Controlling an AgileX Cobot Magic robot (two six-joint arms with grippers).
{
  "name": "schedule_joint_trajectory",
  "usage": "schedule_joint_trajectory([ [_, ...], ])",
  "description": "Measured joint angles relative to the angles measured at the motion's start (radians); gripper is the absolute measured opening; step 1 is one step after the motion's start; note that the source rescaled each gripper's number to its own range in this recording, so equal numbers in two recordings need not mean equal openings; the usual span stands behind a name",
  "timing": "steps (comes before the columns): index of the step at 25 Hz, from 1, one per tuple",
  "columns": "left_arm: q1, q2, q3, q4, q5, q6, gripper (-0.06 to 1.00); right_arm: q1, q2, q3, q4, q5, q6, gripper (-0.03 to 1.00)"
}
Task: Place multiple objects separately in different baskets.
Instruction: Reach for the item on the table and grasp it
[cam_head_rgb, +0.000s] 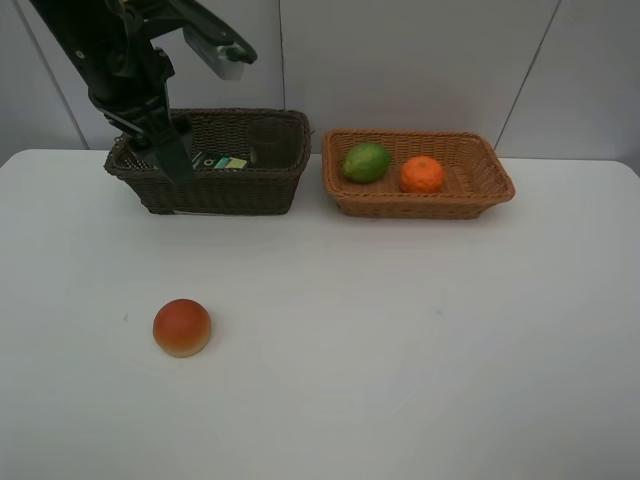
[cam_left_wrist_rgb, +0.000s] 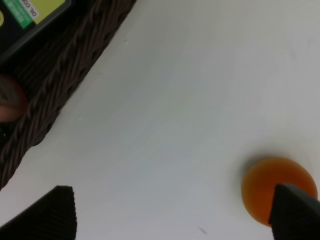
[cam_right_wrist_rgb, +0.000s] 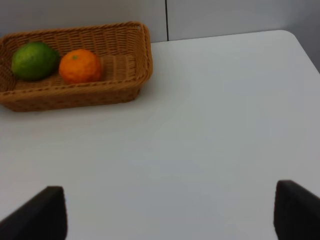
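left arm (cam_head_rgb: 130, 70) is chunky glossy black with dark green bits and a white block up top; jaws are ribbed black wedges.

Two baskets at far edge of table (cam_head_rgb: 420, 350): deeper basket (cam_head_rgb: 215, 190) left w/ bottle (cam_head_rgb: 222, 161) inside; shallower basket (cam_head_rgb: 420, 200) right w/ lime (cam_head_rgb: 366, 162) left of tangerine (cam_head_rgb: 421, 174). Round fruit (cam_head_rgb: 181, 327) alone near-left.

The bottle's green-yellow label (cam_left_wrist_rgb: 30, 12), lying in the dark basket (cam_left_wrist_rgb: 55, 85), shows partial print reading "OIL CO"; the rest is cut off.
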Motion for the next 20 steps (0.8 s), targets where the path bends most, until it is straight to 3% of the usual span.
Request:
schedule_joint_trajectory([
  [8,-0.016,-0.001,0.139,-0.036,-0.017,0.166,1.0,0.0,0.0,0.0,0.0,0.0,0.0,0.67],
  [16,-0.023,-0.003,0.352,-0.118,-0.049,0.495,1.0,0.0,0.0,0.0,0.0,0.0,0.0,0.67],
  [20,-0.05,-0.011,0.421,-0.15,-0.071,0.538,1.0,0.0,0.0,0.0,0.0,0.0,0.0,0.67],
])
